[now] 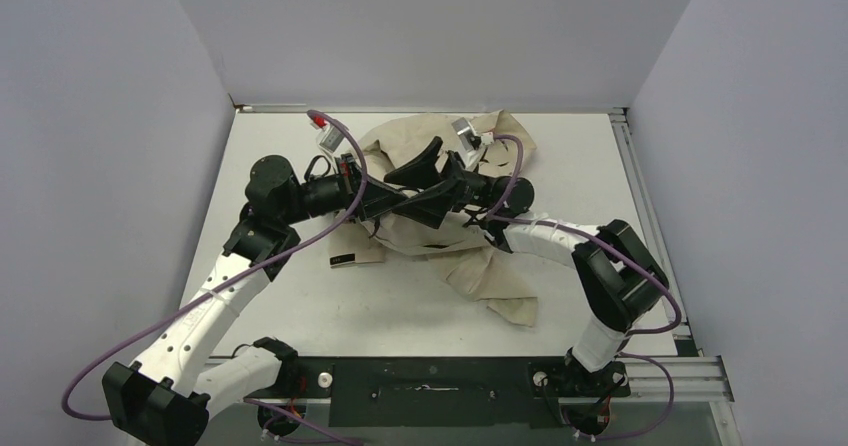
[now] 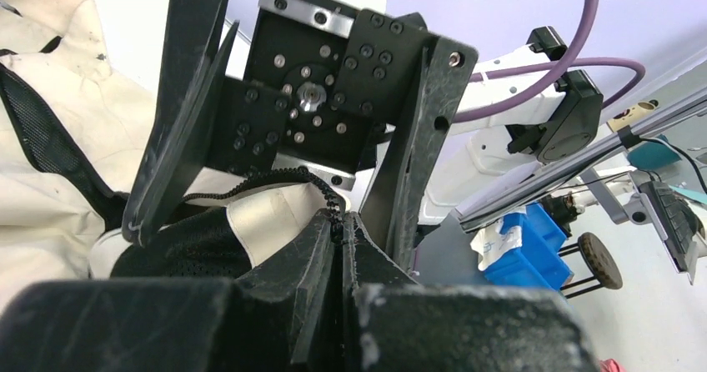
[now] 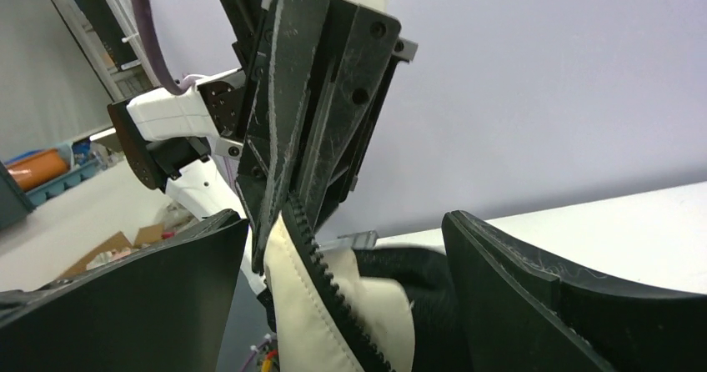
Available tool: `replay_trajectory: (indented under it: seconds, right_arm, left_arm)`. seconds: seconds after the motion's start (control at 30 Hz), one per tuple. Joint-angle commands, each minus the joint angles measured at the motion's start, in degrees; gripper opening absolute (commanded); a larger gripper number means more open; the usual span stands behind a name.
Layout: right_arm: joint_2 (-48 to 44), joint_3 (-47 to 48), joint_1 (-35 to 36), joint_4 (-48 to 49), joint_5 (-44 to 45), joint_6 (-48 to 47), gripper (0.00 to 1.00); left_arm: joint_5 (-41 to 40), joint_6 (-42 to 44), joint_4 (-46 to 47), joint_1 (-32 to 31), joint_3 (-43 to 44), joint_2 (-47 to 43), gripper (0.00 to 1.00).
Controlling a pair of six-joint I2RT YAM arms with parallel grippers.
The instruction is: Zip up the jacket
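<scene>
Beige jacket (image 1: 400, 138) looks unzipped: your left gripper (image 2: 342, 230) is pinched tight on its zipper edge (image 3: 327, 293), your right gripper (image 3: 346, 222) gapes around that edge, empty; all zipping remains

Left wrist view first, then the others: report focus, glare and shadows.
Left wrist view: the left pincer goes soft along the bottom edge, while the zipper teeth are sharp. Right wrist view: teeth crisp, far-left background soft. Top external view: even light, faint shadows beside the jacket, no harsh glare.
</scene>
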Motion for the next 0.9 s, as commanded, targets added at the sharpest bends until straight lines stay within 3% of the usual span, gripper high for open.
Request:
replay_trajectory:
  seconds: [0.0, 0.33, 0.6, 0.87]
  right_arm:
    - [-0.7, 5.7, 0.3, 16.6, -5.7, 0.0, 0.9]
    - [1.4, 9.3, 3.8, 16.6, -8.4, -0.5, 0.9]
    - [-0.8, 2.0, 6.3, 16.7, -3.7, 0.3, 0.97]
    - [-2.4, -2.7, 6.2, 16.7, 1.6, 1.1, 0.5]
  left_arm:
    - [1.8, -2.3, 4.3, 0.2, 2.7, -1.5, 0.0]
    - [2.7, -2.7, 5.1, 0.2, 4.0, -0.9, 0.0]
    - [2.7, -1.5, 7.2, 0.9, 5.1, -0.2, 0.0]
    - [2.0, -0.4, 8.7, 1.6, 6.3, 0.2, 0.0]
